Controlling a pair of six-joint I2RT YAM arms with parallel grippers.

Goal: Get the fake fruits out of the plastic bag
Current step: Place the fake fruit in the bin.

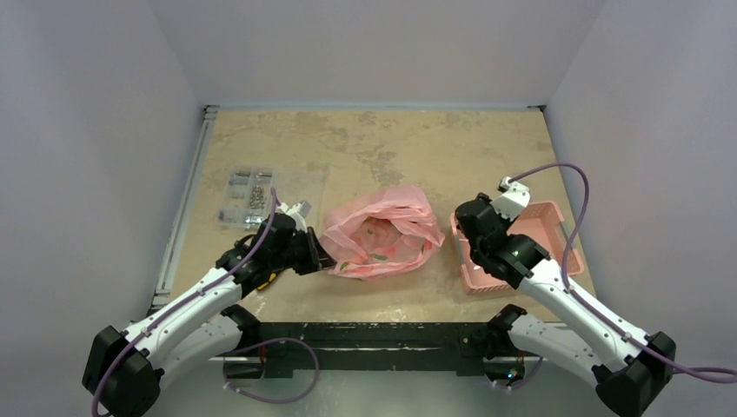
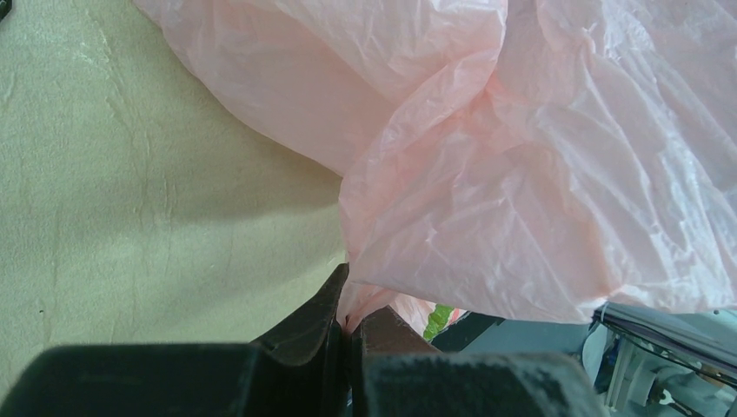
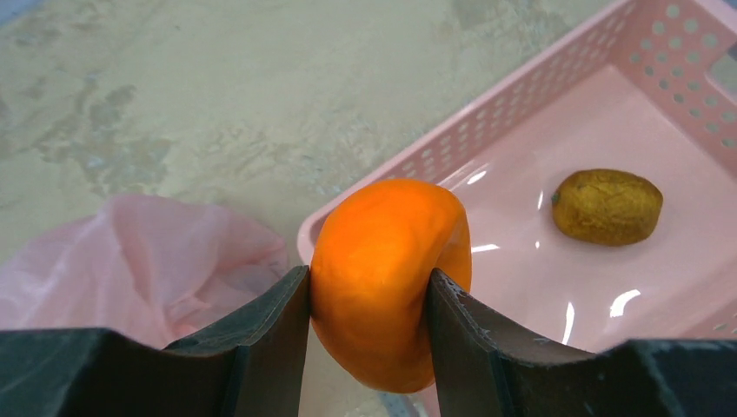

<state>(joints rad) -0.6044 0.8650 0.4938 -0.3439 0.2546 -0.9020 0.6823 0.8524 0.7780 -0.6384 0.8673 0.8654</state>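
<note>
The pink plastic bag (image 1: 382,233) lies crumpled mid-table with dim fruit shapes showing through it. My left gripper (image 1: 323,259) is shut on the bag's near left edge; in the left wrist view the film (image 2: 521,174) is pinched at my gripper (image 2: 349,326). My right gripper (image 3: 369,287) is shut on the orange (image 3: 391,269) and holds it over the far left corner of the pink basket (image 3: 539,104). A brown kiwi (image 3: 607,206) lies in the basket. In the top view the right gripper (image 1: 476,228) sits at the basket's (image 1: 543,217) left side; the orange is hidden there.
A clear packet of small metal parts (image 1: 252,198) lies at the far left of the table. The bag's edge (image 3: 130,269) shows left of the right fingers. The table's metal rail (image 1: 182,208) runs along the left side.
</note>
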